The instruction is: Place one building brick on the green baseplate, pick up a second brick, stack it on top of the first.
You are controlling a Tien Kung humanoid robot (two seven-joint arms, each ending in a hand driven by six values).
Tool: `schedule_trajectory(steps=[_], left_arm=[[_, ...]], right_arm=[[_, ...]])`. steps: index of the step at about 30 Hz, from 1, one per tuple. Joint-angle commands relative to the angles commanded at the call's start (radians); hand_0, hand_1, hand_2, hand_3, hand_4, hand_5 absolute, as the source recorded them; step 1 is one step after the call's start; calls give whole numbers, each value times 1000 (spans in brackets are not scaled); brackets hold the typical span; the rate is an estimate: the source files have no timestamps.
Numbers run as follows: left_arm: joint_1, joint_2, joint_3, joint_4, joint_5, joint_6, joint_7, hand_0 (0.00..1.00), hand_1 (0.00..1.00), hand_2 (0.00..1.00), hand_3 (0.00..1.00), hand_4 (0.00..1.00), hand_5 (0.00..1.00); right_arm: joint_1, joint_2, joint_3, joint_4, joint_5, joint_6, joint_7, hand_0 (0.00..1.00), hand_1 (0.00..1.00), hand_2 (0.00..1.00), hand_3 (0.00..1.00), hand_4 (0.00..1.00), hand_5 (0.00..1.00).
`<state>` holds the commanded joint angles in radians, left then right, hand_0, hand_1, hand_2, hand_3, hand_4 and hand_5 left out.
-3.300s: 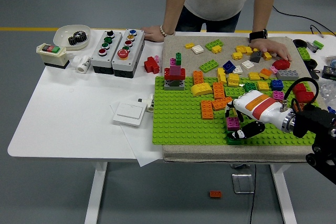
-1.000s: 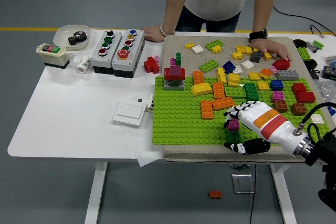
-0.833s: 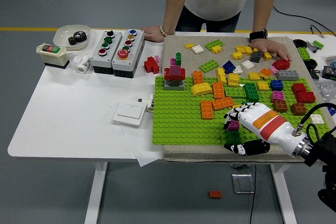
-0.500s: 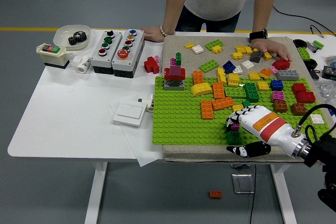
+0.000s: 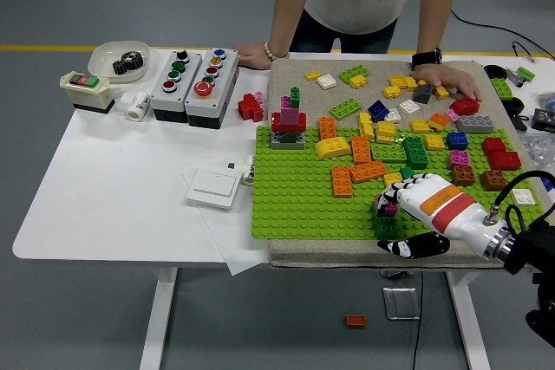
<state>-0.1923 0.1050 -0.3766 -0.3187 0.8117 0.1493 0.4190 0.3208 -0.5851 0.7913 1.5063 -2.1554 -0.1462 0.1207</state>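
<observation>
The green baseplate point(image 5: 295, 197) lies on a beige mat. Near its front right edge a small pink brick point(image 5: 388, 208) sits on top of a dark green brick point(image 5: 385, 227). My right hand point(image 5: 392, 224), white with an orange and red band, reaches in from the lower right and brackets this stack. Its fingers point(image 5: 397, 191) arch over the pink brick's back left side. The thumb point(image 5: 412, 246) stretches out in front of the plate's edge, clear of the bricks, so the hand is open. The left arm is out of view.
Orange, yellow and green bricks point(image 5: 360, 162) stand on the plate. A red, pink and green tower point(image 5: 289, 119) is at its back left. Loose bricks point(image 5: 408, 101) cover the mat, and a person's hand point(image 5: 453, 84) rests there. Button boxes point(image 5: 195, 84) and a white switch point(image 5: 213, 186) lie to the left.
3.3 s ago the thumb pressed against the brick stack; it has since dropped away. Over the last second the hand slid slightly right. The stack stays in place.
</observation>
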Motion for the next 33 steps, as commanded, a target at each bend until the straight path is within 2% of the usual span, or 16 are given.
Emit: schedule_trajectory(steps=[33], left_arm=[[-5, 3, 2, -1, 0, -1, 1, 837, 814, 816, 625, 728, 687]], right_arm=[[16, 0, -24, 15, -62, 18, -18, 617, 601, 641, 549, 837, 508]])
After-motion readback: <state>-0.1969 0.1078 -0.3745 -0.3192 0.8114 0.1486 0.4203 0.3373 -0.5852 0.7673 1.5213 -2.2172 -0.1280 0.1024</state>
